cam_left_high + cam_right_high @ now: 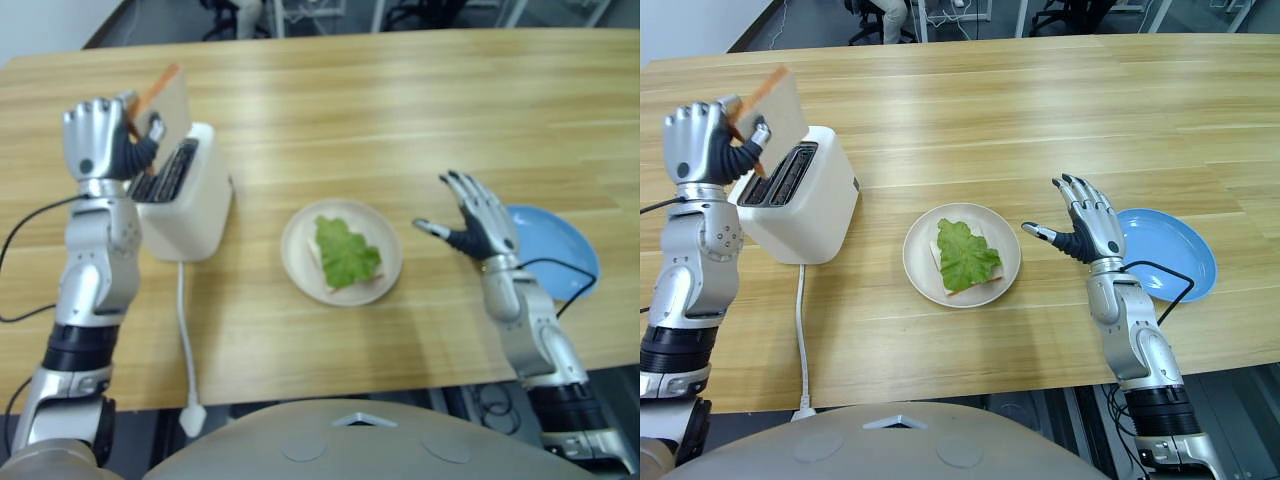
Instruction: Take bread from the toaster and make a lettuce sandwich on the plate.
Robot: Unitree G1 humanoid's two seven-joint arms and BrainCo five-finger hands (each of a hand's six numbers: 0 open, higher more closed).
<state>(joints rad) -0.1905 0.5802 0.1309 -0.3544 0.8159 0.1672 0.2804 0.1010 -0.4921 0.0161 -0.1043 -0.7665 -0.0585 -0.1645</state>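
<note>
A white toaster [190, 205] stands at the table's left. My left hand [100, 140] is above its slots, shut on a slice of bread [165, 98] held clear of the toaster. A cream plate [300, 265] sits at the centre, holding a bread slice with a green lettuce leaf [346, 252] on top. My right hand [478, 222] hovers open to the right of the plate, fingers spread, holding nothing.
A blue plate [555, 240] lies at the right, just beside my right hand. The toaster's white cord [184, 340] runs down to the table's front edge. Bare wooden table [400, 110] stretches behind the plates.
</note>
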